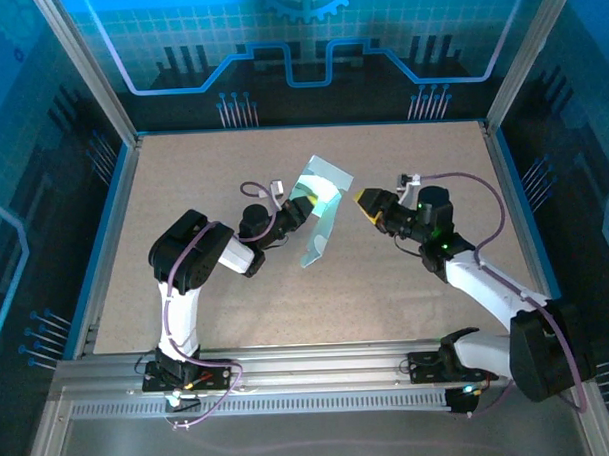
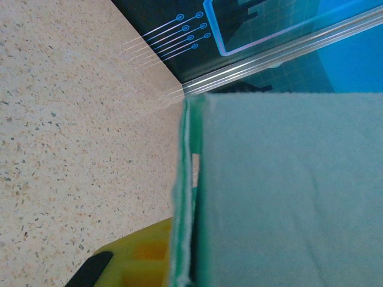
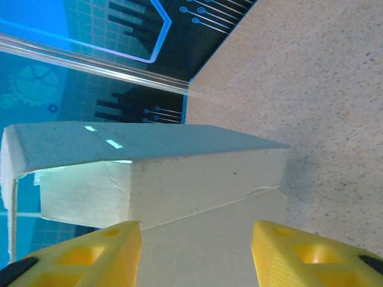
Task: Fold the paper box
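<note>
The pale mint-blue thin card paper box point(image 1: 322, 202) is half folded and raised off the speckled beige surface point(image 1: 183, 182) near its middle, tilted, with one narrow panel trailing down toward the surface. In the right wrist view the paper box point(image 3: 179, 173) shows as a long shallow shape with a greyer top panel, a cream side wall and a flat panel spreading out below; its left end stands open, with pale inner walls showing. In the left wrist view a broad card panel point(image 2: 287, 191) has its layered edge running upright along its left side.

The left fingers point(image 1: 292, 214) are clamped together on the paper box's left edge; one yellow finger point(image 2: 140, 254) lies pressed against that layered edge. The right fingers point(image 1: 368, 202) sit just beside the box's right side, set apart, and the two yellow pads point(image 3: 90, 254) flank the flat lower panel without pinching it.

Around the surface stand slanted aluminium frame posts point(image 1: 87, 70), and behind it blue printed wall panels point(image 1: 308, 48) with circuit-style lines. A slotted metal rail point(image 1: 319, 363) at the near edge carries both arm bases.
</note>
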You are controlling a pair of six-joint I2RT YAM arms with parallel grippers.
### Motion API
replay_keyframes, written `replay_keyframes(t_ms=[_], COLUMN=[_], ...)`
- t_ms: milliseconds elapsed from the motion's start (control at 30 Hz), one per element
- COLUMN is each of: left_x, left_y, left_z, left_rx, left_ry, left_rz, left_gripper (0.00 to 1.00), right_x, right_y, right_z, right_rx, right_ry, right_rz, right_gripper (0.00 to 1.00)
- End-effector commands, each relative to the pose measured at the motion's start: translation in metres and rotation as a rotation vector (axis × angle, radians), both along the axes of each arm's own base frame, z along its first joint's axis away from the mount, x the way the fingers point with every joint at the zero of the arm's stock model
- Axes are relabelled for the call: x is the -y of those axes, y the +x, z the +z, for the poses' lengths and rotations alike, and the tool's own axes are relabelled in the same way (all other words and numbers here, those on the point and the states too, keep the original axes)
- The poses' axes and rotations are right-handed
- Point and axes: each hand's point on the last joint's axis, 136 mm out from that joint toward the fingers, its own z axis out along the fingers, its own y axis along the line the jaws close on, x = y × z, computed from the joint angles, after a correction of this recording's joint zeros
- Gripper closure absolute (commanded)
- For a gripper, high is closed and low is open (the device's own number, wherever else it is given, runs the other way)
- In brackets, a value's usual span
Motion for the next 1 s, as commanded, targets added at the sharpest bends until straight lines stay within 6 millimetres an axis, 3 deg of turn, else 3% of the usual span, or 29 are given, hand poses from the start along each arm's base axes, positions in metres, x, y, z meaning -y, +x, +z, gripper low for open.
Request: replay_keyframes(t_ms=[0, 200, 367, 500, 700, 900, 967], left_x=[0.004, 0.004, 0.005, 0.003, 0.000, 0.001, 0.000], left_y=[0.002, 0.002, 0.001, 0.000, 0.001, 0.001, 0.001], left_z=[0.023, 0.022, 0.024, 0.023, 0.022, 0.025, 0.025], left_rx=[0.061, 0.066, 0.084, 0.081, 0.088, 0.106, 0.107], left_ry=[-0.041, -0.035, -0.021, -0.020, -0.006, 0.003, 0.007], left_rz=[0.001, -0.002, -0.005, 0.007, 0.026, 0.028, 0.032], left_gripper=[1.00, 1.00, 1.00, 1.00, 1.00, 1.00, 1.00], right_x=[-0.011, -0.029, -0.039, -0.040, -0.036, -0.034, -0.035], right_y=[0.004, 0.009, 0.016, 0.018, 0.013, 0.011, 0.009], right_z=[0.035, 0.041, 0.039, 0.032, 0.019, 0.014, 0.014], right_rx=[0.091, 0.090, 0.069, 0.038, -0.019, -0.038, -0.040], right_ry=[0.064, 0.061, 0.074, 0.076, 0.009, -0.040, -0.056], right_rz=[0.040, 0.101, 0.116, 0.109, 0.095, 0.090, 0.094], right_gripper=[0.48, 0.53, 0.63, 0.75, 0.78, 0.98, 1.00])
